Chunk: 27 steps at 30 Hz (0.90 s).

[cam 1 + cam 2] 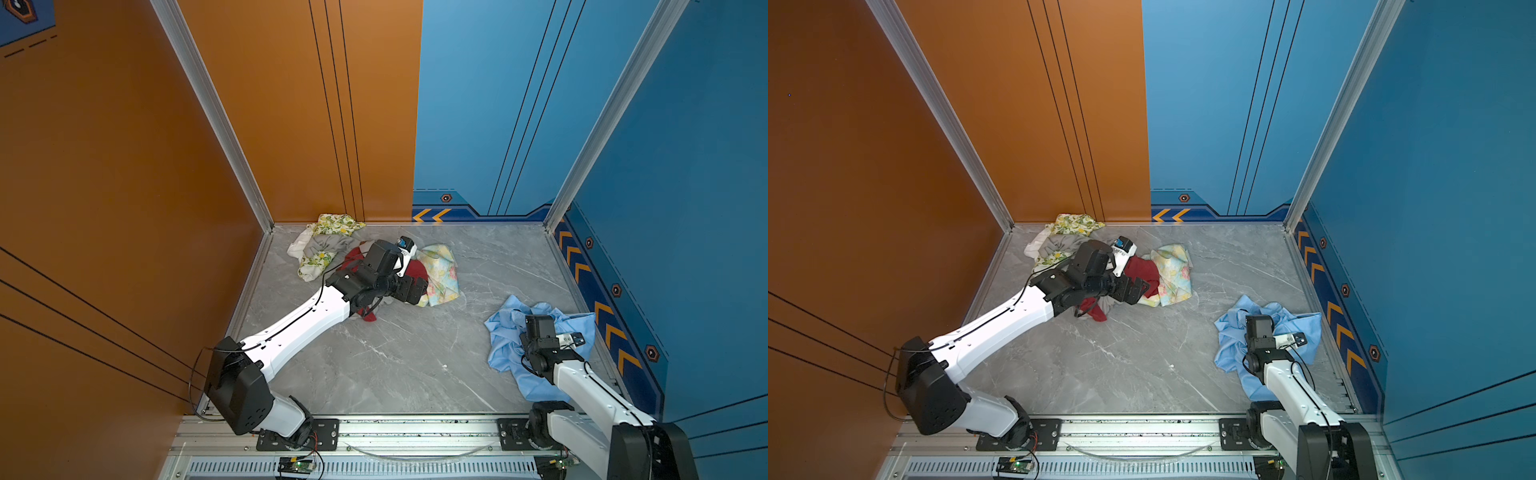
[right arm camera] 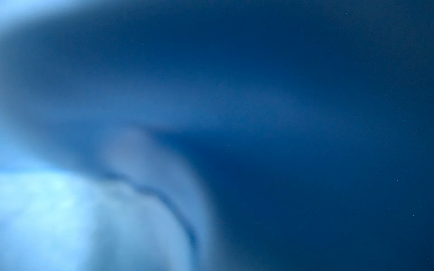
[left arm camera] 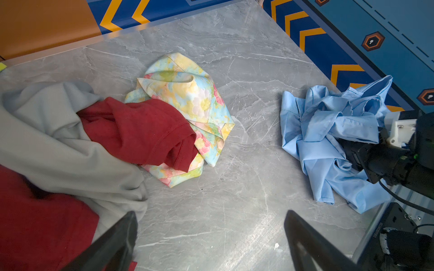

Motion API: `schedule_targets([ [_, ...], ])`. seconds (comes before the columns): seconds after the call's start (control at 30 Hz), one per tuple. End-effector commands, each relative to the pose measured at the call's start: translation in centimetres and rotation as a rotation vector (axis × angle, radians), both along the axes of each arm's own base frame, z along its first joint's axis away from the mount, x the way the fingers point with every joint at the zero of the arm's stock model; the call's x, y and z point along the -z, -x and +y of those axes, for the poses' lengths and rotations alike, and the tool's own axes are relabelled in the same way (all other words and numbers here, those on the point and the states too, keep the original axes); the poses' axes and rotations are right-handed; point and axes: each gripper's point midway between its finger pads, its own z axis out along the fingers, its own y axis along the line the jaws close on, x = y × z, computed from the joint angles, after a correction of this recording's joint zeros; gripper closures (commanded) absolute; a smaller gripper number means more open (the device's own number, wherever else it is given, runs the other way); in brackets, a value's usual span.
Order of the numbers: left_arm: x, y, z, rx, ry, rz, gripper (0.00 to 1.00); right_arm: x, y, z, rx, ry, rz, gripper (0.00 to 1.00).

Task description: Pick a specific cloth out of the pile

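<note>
The cloth (image 1: 505, 345) (image 1: 1229, 345) is a crumpled light sky-blue shirt lying on the right of the grey marble table, apart from the pile (image 1: 332, 253). My right gripper (image 1: 539, 326) points down into its folds. Its fingers are hidden, and the right wrist view shows only blurred blue fabric (image 2: 70, 211) pressed against the lens. My left gripper (image 3: 211, 225) hangs open over bare table at the near edge of the pile, with nothing between its fingers (image 3: 131, 234). The left wrist view also shows the cloth (image 3: 324, 131) off to one side.
The pile holds a dark red garment (image 3: 141, 131), a grey one (image 3: 58, 131), a pastel floral cloth (image 3: 187, 89) and a lemon-print one (image 1: 332, 224) by the back wall. Orange and blue walls enclose the table (image 1: 395, 365). A metal rail (image 1: 415, 428) runs along the front.
</note>
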Motion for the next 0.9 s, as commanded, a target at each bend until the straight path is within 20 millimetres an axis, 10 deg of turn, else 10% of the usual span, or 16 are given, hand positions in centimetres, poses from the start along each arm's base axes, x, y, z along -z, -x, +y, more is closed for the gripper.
schedule_targets([
  [0.0, 0.4, -0.5, 0.9, -0.035, 0.002, 0.01, 0.02, 1.9, 0.6, 0.8, 0.033, -0.08, 0.089, 1.0],
  [0.2, 0.4, -1.3, 1.4, -0.052, 0.013, 0.018, 0.02, 2.1, 0.1, 1.0, 0.043, -0.097, 0.131, 0.96],
  [0.77, -0.1, -1.7, 2.4, -0.068, 0.036, 0.021, 0.02, -2.1, -0.6, -0.3, -0.026, 0.013, 0.137, 0.12],
  [0.87, -0.4, -1.5, 2.7, -0.074, 0.039, 0.014, 0.02, -3.2, -0.4, -0.4, -0.038, 0.035, 0.142, 0.09],
])
